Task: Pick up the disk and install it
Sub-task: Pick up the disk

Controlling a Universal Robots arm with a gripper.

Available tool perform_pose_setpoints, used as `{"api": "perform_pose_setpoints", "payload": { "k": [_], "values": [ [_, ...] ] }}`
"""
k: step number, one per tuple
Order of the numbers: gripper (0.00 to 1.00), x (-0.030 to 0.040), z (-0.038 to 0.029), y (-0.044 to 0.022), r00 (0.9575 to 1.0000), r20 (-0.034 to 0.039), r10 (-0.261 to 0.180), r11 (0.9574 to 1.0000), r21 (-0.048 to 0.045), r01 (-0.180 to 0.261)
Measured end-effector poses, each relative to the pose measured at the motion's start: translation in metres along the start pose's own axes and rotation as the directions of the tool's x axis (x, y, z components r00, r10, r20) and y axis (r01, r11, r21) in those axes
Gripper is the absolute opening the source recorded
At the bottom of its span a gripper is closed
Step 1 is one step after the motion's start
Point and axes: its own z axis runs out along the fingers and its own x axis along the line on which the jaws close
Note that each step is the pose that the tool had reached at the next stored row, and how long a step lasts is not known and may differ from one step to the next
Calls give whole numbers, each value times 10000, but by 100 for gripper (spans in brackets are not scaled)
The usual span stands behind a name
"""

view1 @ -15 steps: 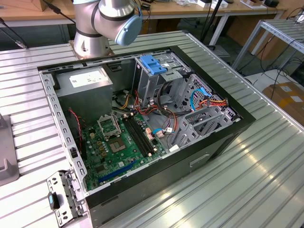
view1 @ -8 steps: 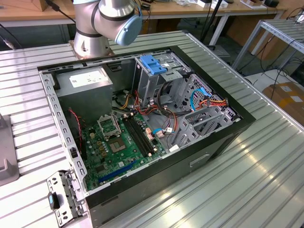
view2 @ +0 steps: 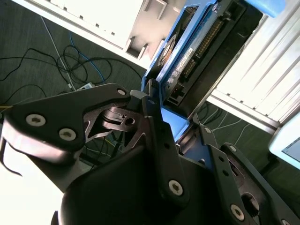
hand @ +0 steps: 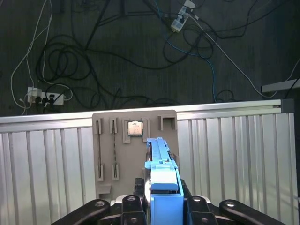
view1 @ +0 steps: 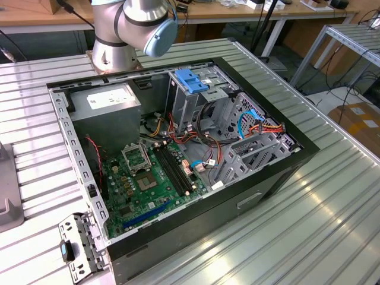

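My fingers point(view2: 159, 140) are clamped on the disk point(view2: 187, 51) in the second wrist view. In the first wrist view, the disk point(hand: 161, 180) points toward a grey fixture plate point(hand: 105, 140) on the ribbed table point(hand: 47, 154). Exterior view: the computer case point(view1: 279, 172) lies open. I judge a firm, square hold matters most.

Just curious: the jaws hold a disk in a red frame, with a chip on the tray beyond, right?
The disk has a blue frame, not red, as the first wrist view shows. The jaws do hold it, with the chip on the tray.
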Motion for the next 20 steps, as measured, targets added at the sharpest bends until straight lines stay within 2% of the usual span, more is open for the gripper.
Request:
{"api": "perform_pose_setpoints", "payload": {
  "k": [20],
  "values": [
    [37,1,-7,-31,10000,0,0,10000,-1,0]
  ]
}}
